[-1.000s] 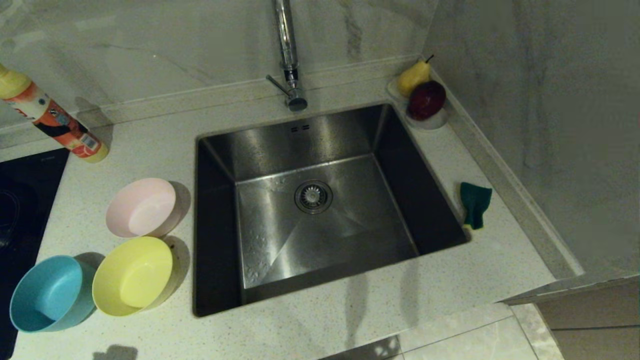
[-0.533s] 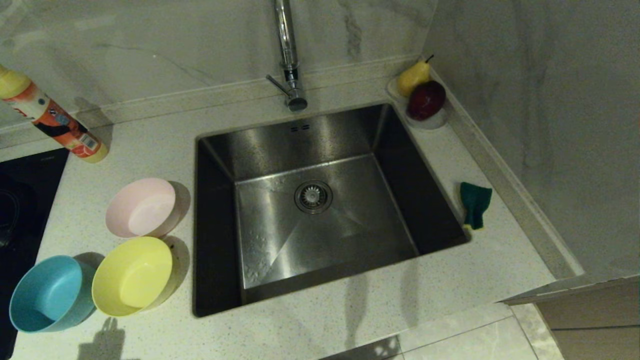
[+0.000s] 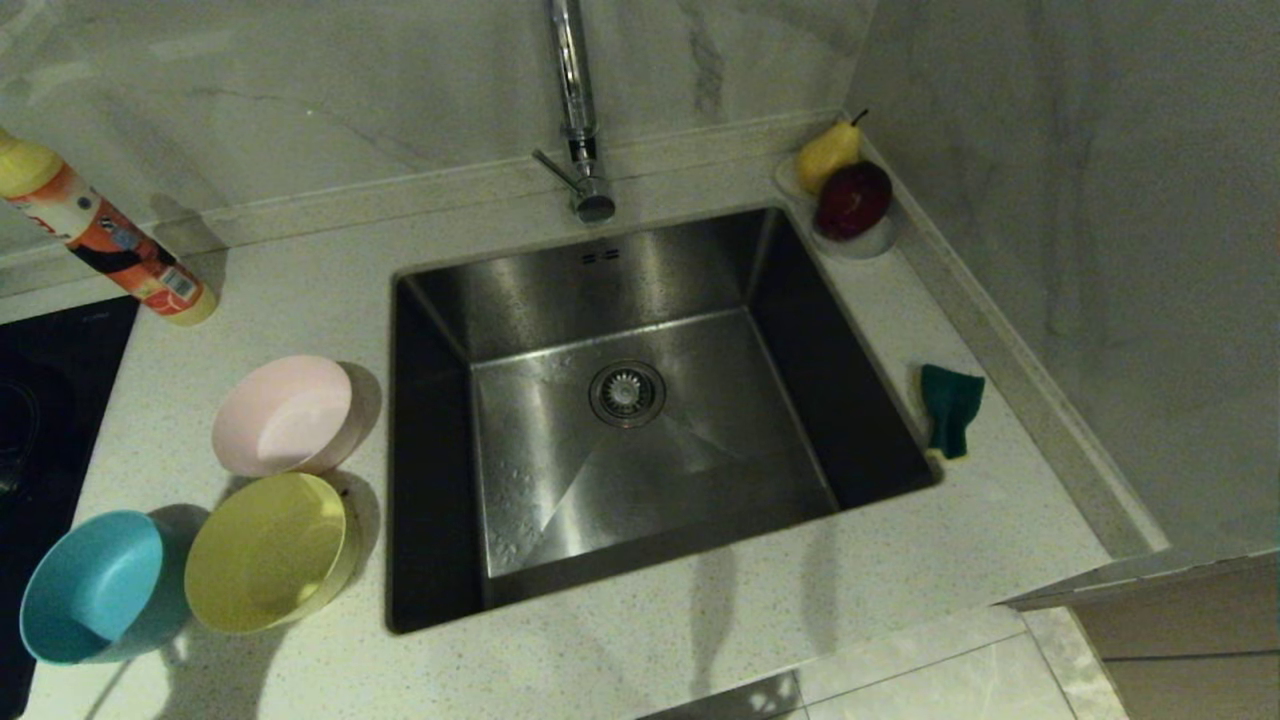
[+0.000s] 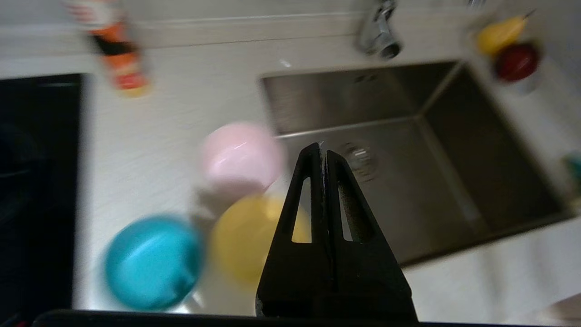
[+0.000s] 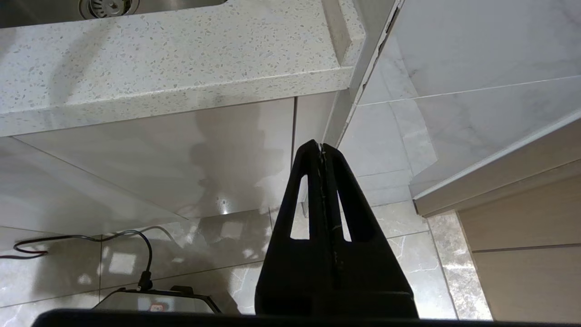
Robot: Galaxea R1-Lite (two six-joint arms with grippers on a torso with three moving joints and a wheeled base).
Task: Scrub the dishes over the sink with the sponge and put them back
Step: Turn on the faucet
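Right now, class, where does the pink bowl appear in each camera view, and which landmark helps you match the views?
Head view: pink bowl on the counter, left of the sink, behind the yellow bowl.
Left wrist view: pink bowl, blurred, beside the sink's far left corner.
Right wrist view: not in it.
Shared landmark: the drain strainer.

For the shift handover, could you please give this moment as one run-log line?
stage: start, nothing scrubbed | left tool: shut, empty, above counter | right tool: shut, parked in front of counter | bowls: beside sink | sponge: on counter
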